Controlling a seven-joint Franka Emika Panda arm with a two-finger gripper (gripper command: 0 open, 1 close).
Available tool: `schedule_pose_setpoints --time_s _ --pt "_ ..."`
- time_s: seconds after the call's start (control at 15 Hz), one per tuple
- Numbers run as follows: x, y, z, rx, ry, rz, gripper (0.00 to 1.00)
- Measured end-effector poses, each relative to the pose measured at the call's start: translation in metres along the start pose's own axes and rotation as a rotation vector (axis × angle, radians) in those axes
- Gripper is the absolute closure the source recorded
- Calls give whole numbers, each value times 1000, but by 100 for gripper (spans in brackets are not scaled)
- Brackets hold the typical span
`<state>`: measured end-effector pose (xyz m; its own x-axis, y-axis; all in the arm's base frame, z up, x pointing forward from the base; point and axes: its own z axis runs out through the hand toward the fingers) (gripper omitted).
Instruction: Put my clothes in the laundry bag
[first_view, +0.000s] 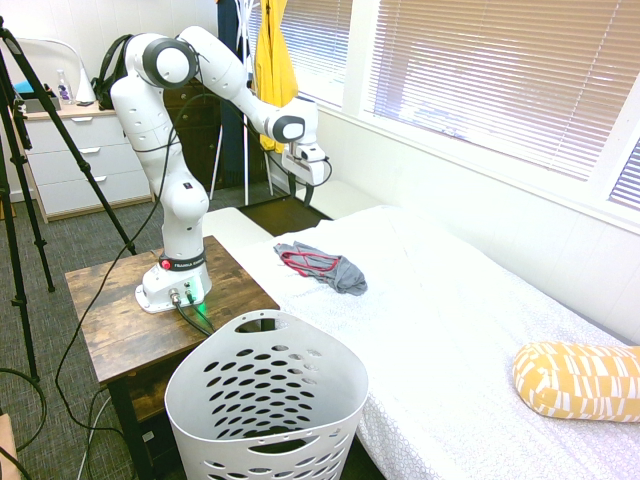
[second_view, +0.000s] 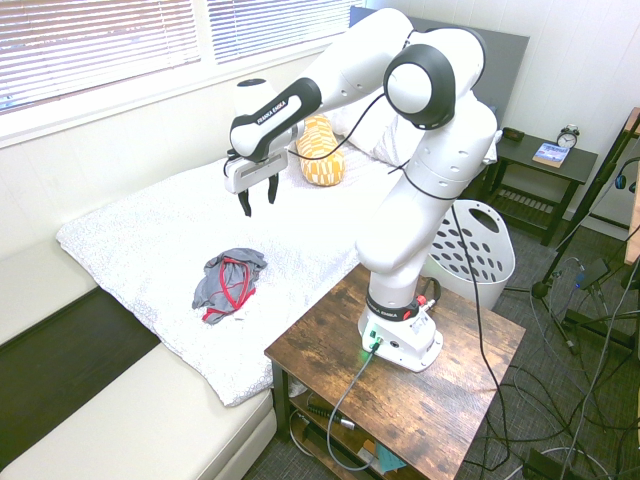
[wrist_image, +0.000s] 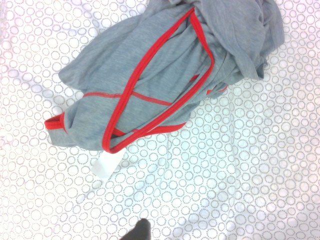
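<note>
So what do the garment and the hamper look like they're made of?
Garment: soft grey knit fabric, probably jersey, matte, with red binding; it lies crumpled in loose folds. Hamper: white moulded plastic, smooth with a slight sheen, its walls pierced by oval holes.

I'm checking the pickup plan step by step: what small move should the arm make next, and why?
Probably lower straight down toward the grey garment. The gripper hangs open and empty above the bed, and the garment lies crumpled below it, not yet touched. The laundry hamper comes later.
</note>
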<state>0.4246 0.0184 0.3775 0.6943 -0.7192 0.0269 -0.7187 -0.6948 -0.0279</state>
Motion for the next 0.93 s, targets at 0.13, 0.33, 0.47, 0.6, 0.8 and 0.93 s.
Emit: schedule_pose_setpoints --time_s 0.13,0.33,0.47,0.6,0.8,0.93 --pt "1 -1 0 7 1 5 0" --pt "3 -10 9 20 13 28 0" --pt "12 -26 29 40 46 32 0" --pt "28 -51 56 30 57 26 0" --pt "57 -91 108 -23 47 26 0" --pt "68 -119 149 -53 25 24 0"
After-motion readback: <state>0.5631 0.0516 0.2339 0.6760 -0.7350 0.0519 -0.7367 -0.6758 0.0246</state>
